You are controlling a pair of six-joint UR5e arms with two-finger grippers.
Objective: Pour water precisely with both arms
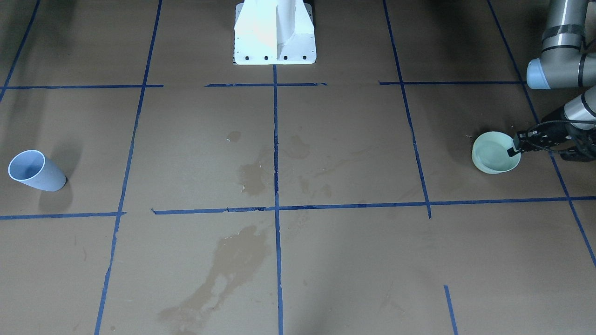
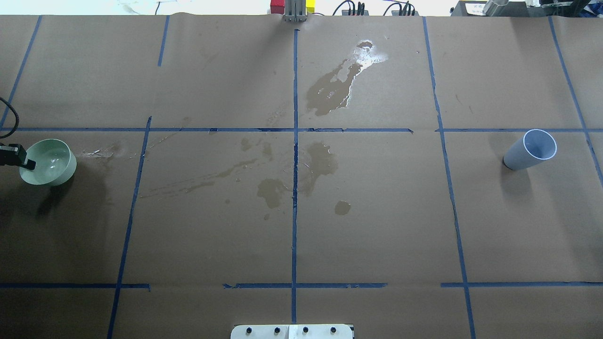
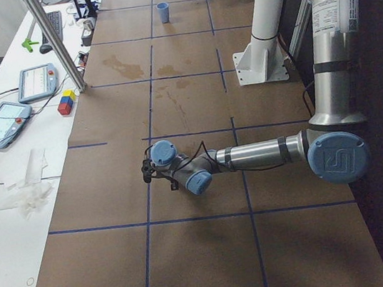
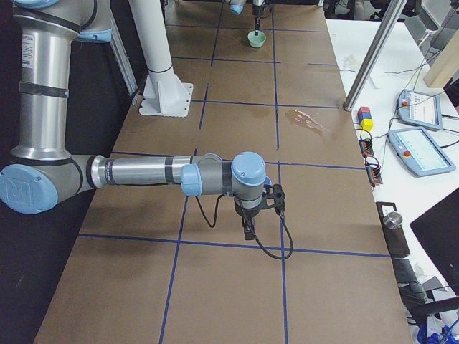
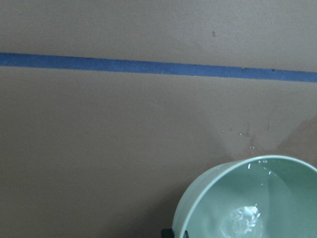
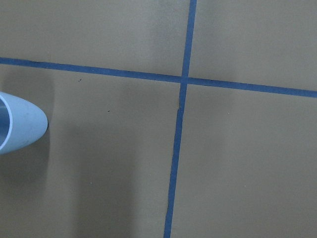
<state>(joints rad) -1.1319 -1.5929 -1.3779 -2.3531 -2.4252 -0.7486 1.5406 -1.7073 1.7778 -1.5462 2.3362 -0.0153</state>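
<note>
Water [image 2: 49, 162] shows as a faint sheen inside the green bowl [image 2: 67, 173] at 9 o'clock in the overhead view. None seems to have reached the blue cup [image 2: 520, 157], which stands well apart at 3 o'clock. The left end effector [image 2: 24, 163] has its fingers closed over the bowl's rim, so I judge the grasp made, with the carrying and pouring left to do. The right end effector [image 4: 248, 231] hangs near the cup without holding it; it stands fully open.

The bench [image 2: 377, 212] is covered in brown paper gridded with blue tape [image 2: 295, 226]. Dark blotches [image 2: 271, 190] lie about its centre, a glossy puddle [image 2: 332, 92] toward 12 o'clock, and a white pedestal [image 1: 274, 32] at 6 o'clock. Past the 12 o'clock edge, a white side table [image 3: 14, 213] carries two pendants [image 3: 1, 121] and coloured blocks [image 3: 66, 102].
</note>
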